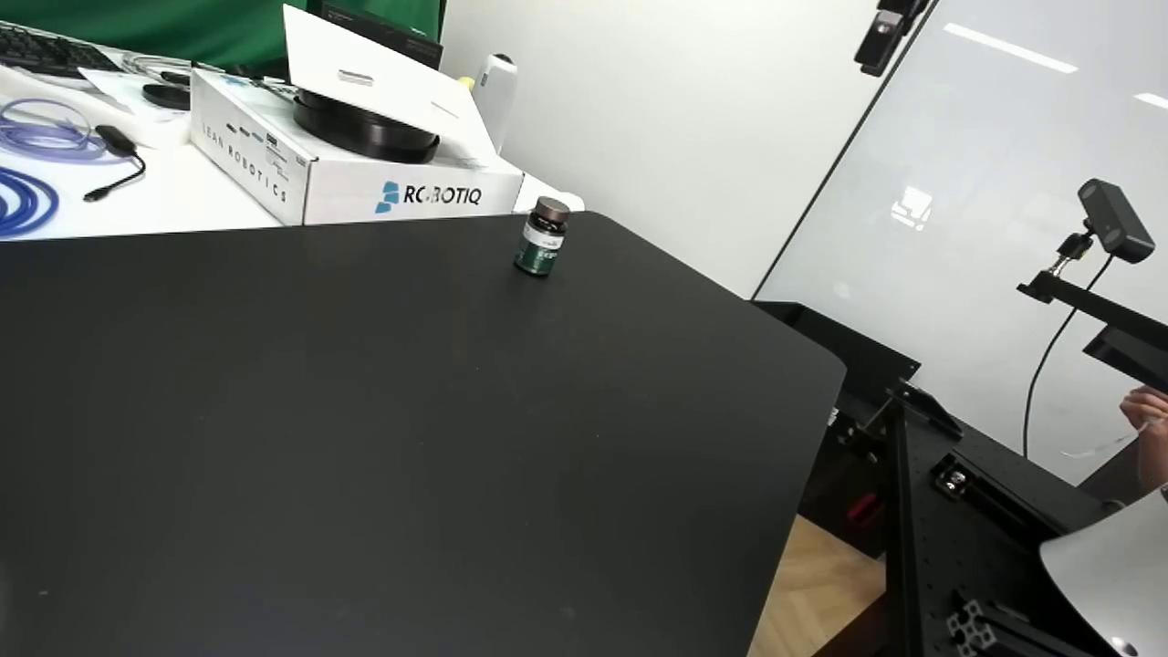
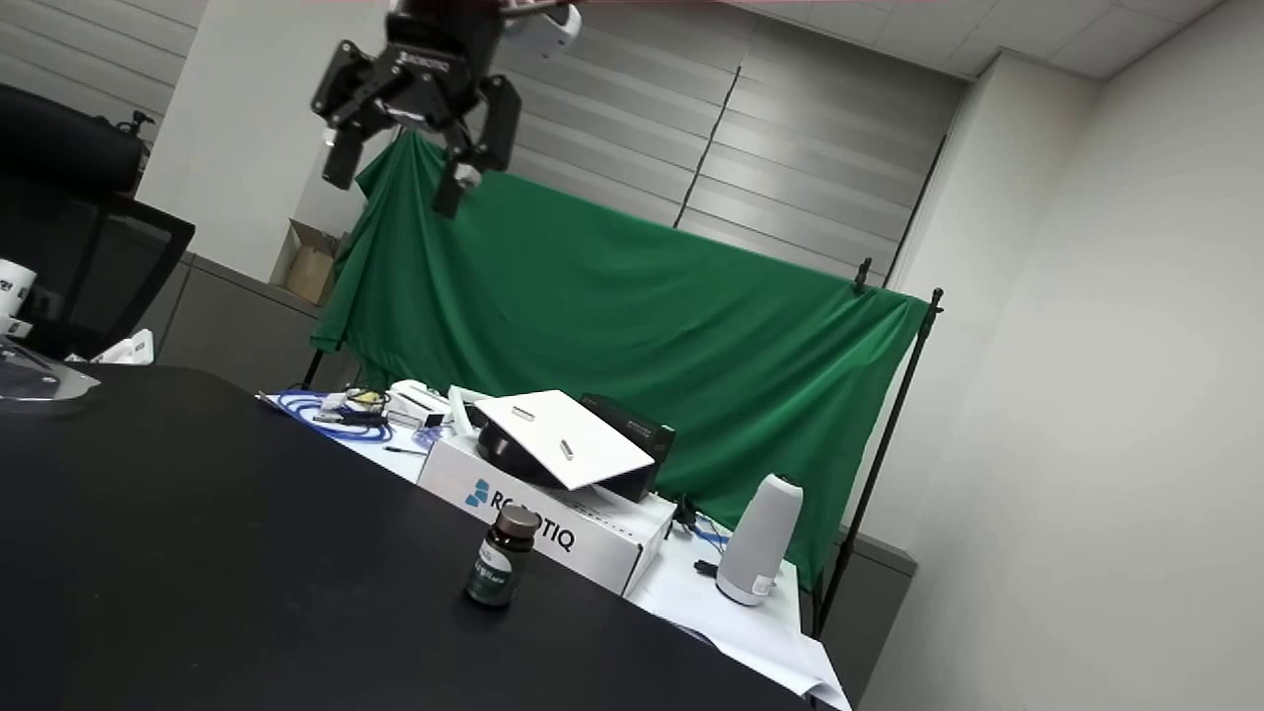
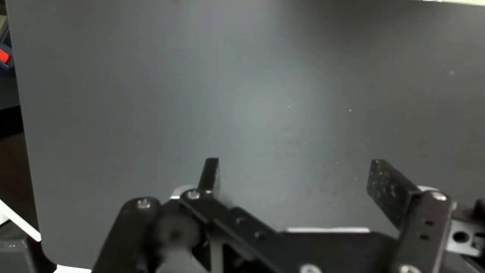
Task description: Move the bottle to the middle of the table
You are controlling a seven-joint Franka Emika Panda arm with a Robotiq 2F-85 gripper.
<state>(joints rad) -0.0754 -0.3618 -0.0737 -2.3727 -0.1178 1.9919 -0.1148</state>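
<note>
Black Robotiq gripper (image 3: 295,163), two-fingered. Jaws wide apart, holding nothing; flat finger pads (image 3: 392,193) facing across a broad gap. Raised well above the worktop (image 1: 411,411), plain matte black, corners rounded; in the wrist view, one edge along the left, one corner at lower left.

Brown-capped bottle (image 1: 542,239), small, dark-bodied, green-and-white label. Upright on the worktop, just inside the edge bordering the white side table (image 1: 210,205) in both exterior views, near a rounded corner; well apart from the gripper, well off the middle, not within the wrist view.

Past that edge, on the side table: white Robotiq carton (image 1: 411,196), topped by a round black object (image 1: 365,137) and a tilted white panel (image 1: 383,73); coiled blue tubing (image 1: 44,203) farther from the bottle's corner. Farthest out: green curtain (image 2: 642,286).

Step in hand, by judgement: approach, ahead of any grasp; transfer to the middle not yet begun. Next move, as judged: travel toward the bottle's corner with jaws parted, align one pad to each side, lower, close on the dark body below the cap. Then lift and carry inward, away from both edges meeting at that corner.
</note>
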